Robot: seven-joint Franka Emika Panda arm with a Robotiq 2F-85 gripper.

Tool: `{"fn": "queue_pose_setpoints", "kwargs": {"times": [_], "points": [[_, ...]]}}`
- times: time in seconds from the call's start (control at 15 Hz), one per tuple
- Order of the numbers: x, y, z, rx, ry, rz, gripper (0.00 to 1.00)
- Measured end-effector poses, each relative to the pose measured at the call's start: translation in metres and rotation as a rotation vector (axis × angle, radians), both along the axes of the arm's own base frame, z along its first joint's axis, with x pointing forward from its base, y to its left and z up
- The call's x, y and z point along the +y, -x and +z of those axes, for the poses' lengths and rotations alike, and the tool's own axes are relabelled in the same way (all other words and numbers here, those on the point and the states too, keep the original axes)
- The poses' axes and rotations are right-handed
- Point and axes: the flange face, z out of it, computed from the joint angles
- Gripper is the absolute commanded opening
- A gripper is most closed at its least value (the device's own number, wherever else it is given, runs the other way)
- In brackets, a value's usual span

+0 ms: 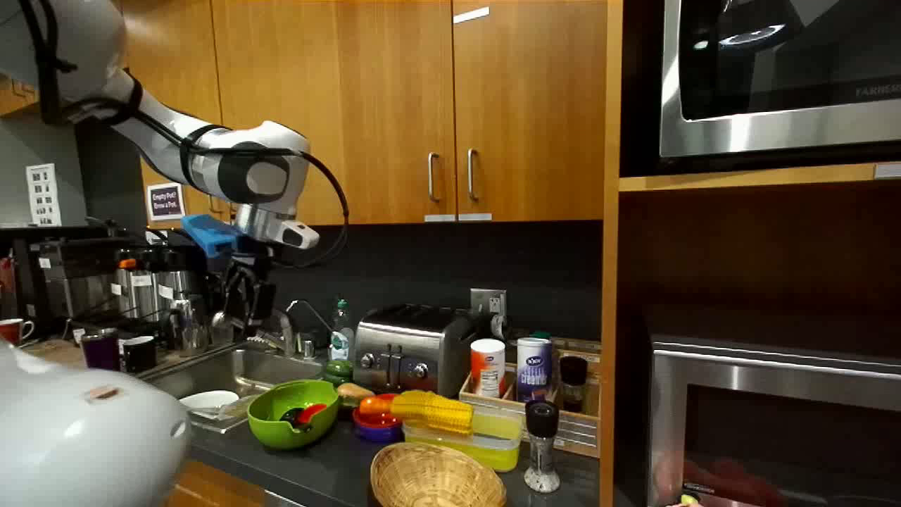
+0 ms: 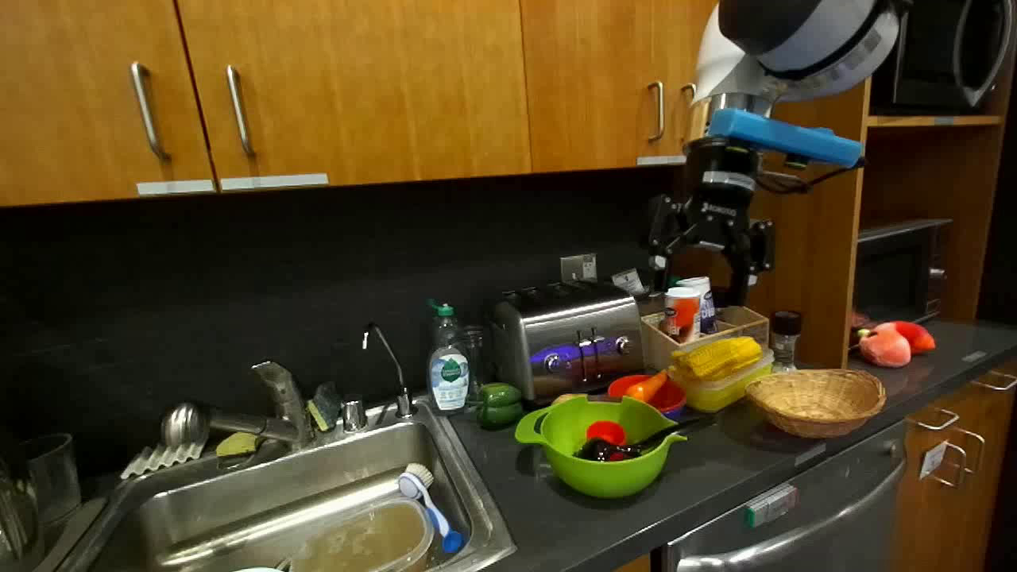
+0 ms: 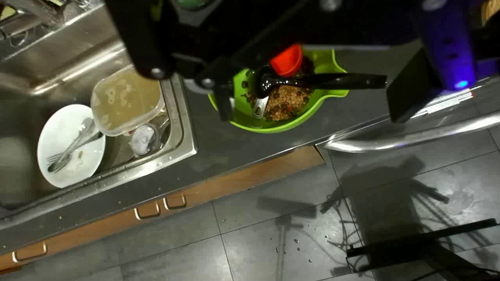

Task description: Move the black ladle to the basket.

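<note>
The pincer [image 2: 701, 282] hangs in the air, its jaws spread well apart. Between them in the wrist view shows the black ladle [image 3: 332, 81], its head in the green bowl [image 2: 612, 481] beside a red cup [image 3: 287, 60], its handle reaching past the rim. Farther along the bench [image 2: 556, 516], the wicker basket [image 2: 818, 421] stands near a yellow tub [image 2: 719, 392].

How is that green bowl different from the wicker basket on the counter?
The bowl is bright green; the basket is tan. The bowl looks smooth; the basket is woven. The black ladle rests in the bowl, its handle over the rim, not in the basket. Both are open-topped and stand on the counter.
</note>
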Motion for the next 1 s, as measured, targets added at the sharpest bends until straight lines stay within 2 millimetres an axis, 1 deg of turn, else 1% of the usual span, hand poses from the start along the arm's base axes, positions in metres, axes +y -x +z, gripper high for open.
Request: {"fn": "queue_pose_setpoints", "kwargs": {"times": [0.53,0.67,0.8,1.0], "points": [[0.0,0.0,0.0,0.0,0.0,0.0,1.0],[-0.001,0.001,-0.003,0.005,0.016,0.006,1.0],[-0.002,0.003,-0.015,0.024,0.042,0.015,1.0],[-0.002,0.008,-0.043,0.076,0.099,0.041,1.0]]}}
